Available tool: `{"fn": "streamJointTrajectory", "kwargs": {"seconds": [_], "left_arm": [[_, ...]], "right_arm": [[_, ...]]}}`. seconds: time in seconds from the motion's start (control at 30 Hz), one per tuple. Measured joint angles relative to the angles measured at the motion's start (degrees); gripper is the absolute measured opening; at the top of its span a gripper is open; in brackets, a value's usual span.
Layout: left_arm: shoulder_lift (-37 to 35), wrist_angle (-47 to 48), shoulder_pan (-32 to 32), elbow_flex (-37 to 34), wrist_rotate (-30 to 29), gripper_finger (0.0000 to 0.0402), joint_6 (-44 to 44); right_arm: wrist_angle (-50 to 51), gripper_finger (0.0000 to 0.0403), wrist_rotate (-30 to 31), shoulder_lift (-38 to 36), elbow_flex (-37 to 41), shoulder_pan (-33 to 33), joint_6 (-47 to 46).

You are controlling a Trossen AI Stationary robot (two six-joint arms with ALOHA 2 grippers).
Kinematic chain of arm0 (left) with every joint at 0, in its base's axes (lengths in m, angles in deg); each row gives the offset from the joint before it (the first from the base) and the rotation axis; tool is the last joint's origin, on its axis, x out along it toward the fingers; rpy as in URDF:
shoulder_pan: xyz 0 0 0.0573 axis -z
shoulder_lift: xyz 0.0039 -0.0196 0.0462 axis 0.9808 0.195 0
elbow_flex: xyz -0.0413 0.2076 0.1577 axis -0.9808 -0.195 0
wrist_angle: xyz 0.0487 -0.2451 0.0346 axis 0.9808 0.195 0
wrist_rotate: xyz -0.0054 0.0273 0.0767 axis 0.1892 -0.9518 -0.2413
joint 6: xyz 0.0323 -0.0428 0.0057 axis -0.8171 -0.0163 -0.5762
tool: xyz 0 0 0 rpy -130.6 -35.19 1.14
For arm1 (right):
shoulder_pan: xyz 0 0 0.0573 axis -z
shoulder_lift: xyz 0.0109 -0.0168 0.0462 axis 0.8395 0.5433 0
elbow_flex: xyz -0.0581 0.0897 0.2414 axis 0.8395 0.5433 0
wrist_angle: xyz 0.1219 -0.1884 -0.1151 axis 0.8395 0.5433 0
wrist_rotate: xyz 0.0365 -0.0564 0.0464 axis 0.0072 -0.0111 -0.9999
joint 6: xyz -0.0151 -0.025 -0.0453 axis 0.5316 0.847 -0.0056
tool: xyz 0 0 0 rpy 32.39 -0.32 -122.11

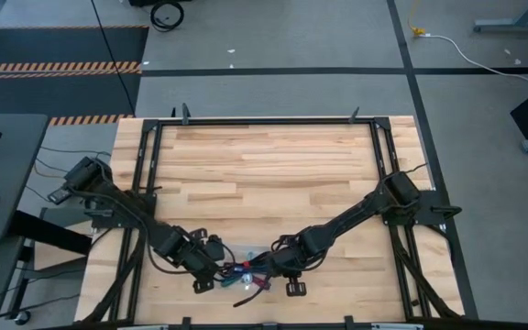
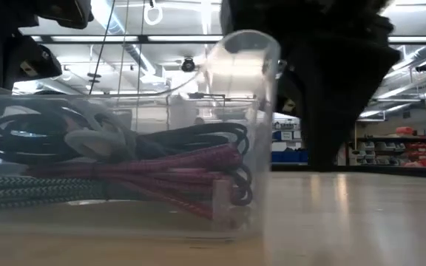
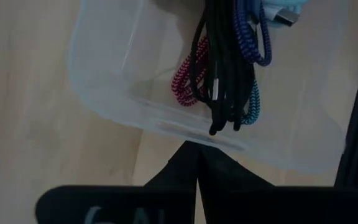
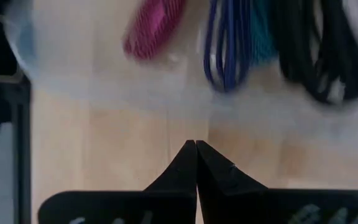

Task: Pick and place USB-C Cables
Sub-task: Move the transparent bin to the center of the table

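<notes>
A clear plastic container (image 1: 246,249) stands near the table's near edge, between my two grippers. Inside it lie bundled cables: black (image 3: 219,74), purple (image 3: 250,31), maroon-red (image 3: 188,81) and teal (image 3: 252,106), with a pale bundle (image 3: 284,9) at the picture's edge. The low view shows the maroon-red bundle (image 2: 183,174) under the black one (image 2: 191,137). My left gripper (image 1: 218,272) is shut, its tips (image 3: 196,149) at the container's wall (image 3: 166,127). My right gripper (image 1: 275,270) is shut too, its tips (image 4: 196,146) a short way off the container (image 4: 104,81) on the other side. My left gripper points its shut fingertips (image 3: 191,155) at the container's near wall (image 3: 191,134) from the table's left, slanting down. Whether they touch the wall I cannot tell. The container stands on the table.
Bare wooden tabletop (image 1: 264,174) spreads toward the far edge behind the container. A black frame (image 1: 264,121) runs around the table. The near edge (image 1: 264,321) lies close to both grippers. A dark arm part (image 2: 339,81) hangs just right of the container in the low view.
</notes>
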Motion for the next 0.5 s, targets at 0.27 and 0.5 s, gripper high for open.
{"fn": "streamJointTrajectory", "kwargs": {"seconds": [0.27, 0.5], "left_arm": [[5.45, -3.19, -1.31, 0.04, 3.75, 0.0009, -2.87], [9.55, -5.97, -5.33, 0.02, 4.67, 0.0009, -7.27]], "right_arm": [[-7.07, 0.0, -0.36, -0.4, -0.02, 0.16, -0.92], [-4.61, 0.0001, -0.61, -0.46, 0.0, 0.85, -0.49]]}}
